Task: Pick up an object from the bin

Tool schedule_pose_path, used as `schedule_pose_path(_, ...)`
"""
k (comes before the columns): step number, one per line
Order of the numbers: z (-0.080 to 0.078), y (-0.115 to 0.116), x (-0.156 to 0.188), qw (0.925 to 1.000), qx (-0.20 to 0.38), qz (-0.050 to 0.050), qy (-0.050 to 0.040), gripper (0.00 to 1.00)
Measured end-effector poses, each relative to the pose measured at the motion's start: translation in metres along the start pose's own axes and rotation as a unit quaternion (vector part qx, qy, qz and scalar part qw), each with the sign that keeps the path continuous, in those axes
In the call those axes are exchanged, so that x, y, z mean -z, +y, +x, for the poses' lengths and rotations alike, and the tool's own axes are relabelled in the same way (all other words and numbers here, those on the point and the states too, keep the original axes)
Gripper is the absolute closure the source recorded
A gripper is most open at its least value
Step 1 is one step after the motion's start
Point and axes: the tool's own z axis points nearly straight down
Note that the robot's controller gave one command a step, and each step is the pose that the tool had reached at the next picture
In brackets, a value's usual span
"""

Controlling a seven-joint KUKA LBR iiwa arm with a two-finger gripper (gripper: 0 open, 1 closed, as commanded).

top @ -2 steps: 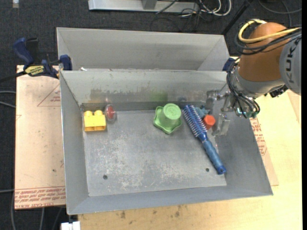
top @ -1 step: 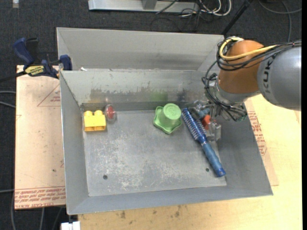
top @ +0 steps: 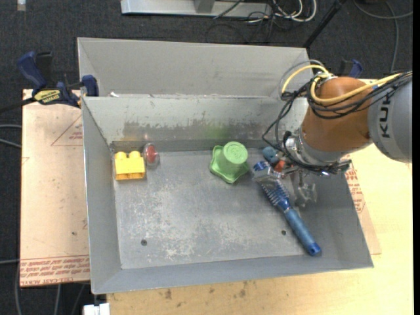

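My gripper (top: 301, 191) hangs low at the right side of the bin, below the arm's orange cover. Just left of it lies a blue brush (top: 293, 219), its bristled head (top: 272, 190) close beside the gripper and its handle running down and to the right toward the bin's front corner. A green cup (top: 230, 161) stands upside down a little further left, near the back wall. Nothing shows held in the gripper.
A yellow toy brick (top: 129, 165) sits at the back left, with a small red thing (top: 151, 154) right next to it. The arm reaches in from the right, with cables looped over its cover.
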Motion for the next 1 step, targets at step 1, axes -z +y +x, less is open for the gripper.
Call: schedule_pose_path(1,0.0029,0.0033,-0.0051,1.0,0.0,-0.006,0.0036,1.0)
